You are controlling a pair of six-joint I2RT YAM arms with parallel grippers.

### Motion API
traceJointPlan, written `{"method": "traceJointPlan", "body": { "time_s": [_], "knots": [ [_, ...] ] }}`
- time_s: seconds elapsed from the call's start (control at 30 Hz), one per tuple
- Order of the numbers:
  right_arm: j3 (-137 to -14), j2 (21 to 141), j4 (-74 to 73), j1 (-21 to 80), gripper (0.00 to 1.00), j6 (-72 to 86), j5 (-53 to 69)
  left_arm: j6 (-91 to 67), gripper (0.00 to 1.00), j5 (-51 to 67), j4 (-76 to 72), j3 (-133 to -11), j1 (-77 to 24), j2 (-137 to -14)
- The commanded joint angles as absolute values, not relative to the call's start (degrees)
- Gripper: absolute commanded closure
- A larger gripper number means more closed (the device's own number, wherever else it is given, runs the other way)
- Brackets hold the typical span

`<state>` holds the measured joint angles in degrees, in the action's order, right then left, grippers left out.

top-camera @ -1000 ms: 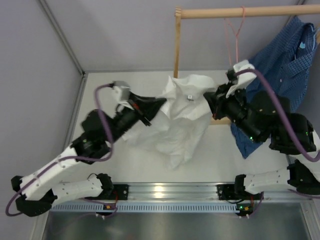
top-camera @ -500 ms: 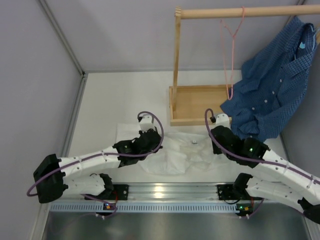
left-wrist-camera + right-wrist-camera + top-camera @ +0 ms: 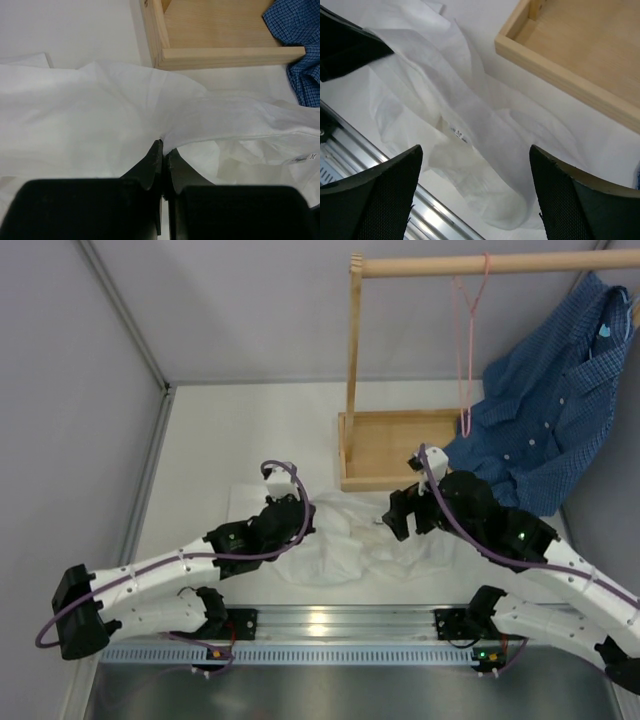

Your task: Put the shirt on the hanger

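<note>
The white shirt (image 3: pixel 345 540) lies crumpled on the table in front of the wooden frame. In the left wrist view my left gripper (image 3: pixel 164 146) is shut on a raised fold of the shirt (image 3: pixel 100 115). My left gripper (image 3: pixel 298 518) sits at the shirt's left side. My right gripper (image 3: pixel 398 515) hovers over the shirt's right part, open with nothing between its fingers. In the right wrist view the right gripper (image 3: pixel 475 148) spans the shirt (image 3: pixel 470 105) near the small collar label (image 3: pixel 457 133). The pink hanger (image 3: pixel 465 350) hangs from the wooden rail (image 3: pixel 480 265), bare.
A wooden tray base (image 3: pixel 385 445) and upright post (image 3: pixel 353 340) stand behind the shirt. The blue checked shirt (image 3: pixel 545 410) hangs from the rail at the right, draping down near my right arm. A metal rail (image 3: pixel 340 625) runs along the table's near edge.
A second ago both grippers held the shirt raised near the rail. Then it came down onto the table. The right gripper has now opened and let the cloth go; the left stays shut.
</note>
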<state>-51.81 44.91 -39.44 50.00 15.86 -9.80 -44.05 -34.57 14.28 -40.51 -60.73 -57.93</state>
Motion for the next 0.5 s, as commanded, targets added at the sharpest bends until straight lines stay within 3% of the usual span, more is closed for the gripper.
{"method": "traceJointPlan", "body": {
  "time_s": [0.0, 0.13, 0.4, 0.43, 0.47],
  "knots": [
    [-57.6, 51.0, -34.1, 49.5, 0.17, 8.6, -3.2, -42.2, 1.00, -33.0, 14.1, -43.2, -60.6, -55.6],
    [-58.4, 58.4, -32.5, 50.4, 0.36, 5.2, -1.4, -41.4, 1.00, -30.3, 14.4, -44.6, -60.6, -55.5],
    [-60.8, 63.9, -28.0, 50.7, 0.61, -0.9, -0.8, -38.2, 1.00, -28.7, 18.2, -47.7, -60.6, -54.3],
    [-60.9, 64.5, -28.0, 50.7, 0.79, -1.7, -0.5, -36.1, 1.00, -28.2, 19.2, -48.2, -60.6, -53.9],
    [-61.0, 64.5, -28.0, 50.7, 0.88, -1.9, -0.8, -34.6, 1.00, -27.7, 19.6, -48.7, -60.6, -53.7]
  ]
}}
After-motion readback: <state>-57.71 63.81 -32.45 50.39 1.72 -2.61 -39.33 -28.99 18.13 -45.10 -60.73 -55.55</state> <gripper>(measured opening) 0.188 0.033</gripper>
